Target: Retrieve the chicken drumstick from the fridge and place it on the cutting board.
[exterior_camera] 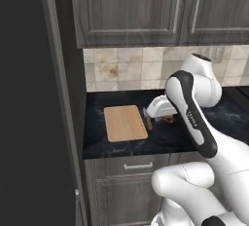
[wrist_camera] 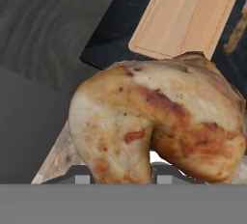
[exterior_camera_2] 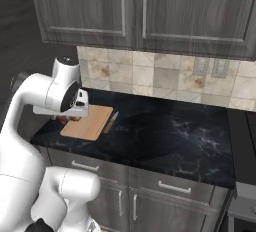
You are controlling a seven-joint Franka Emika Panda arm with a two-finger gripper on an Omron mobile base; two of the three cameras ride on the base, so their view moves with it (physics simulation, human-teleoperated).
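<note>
I see my tool (wrist_camera: 117, 177) clamped on the chicken drumstick (wrist_camera: 159, 121); cutting board (exterior_camera: 125, 122) lies on the surface (exterior_camera_2: 170, 133) beside it

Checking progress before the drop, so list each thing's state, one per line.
pincer: shut on the chicken drumstick
chicken drumstick: held in the air, not yet on the board
cutting board: flat on the counter, bare
upper cabinets: doors closed
drawer: closed
</note>
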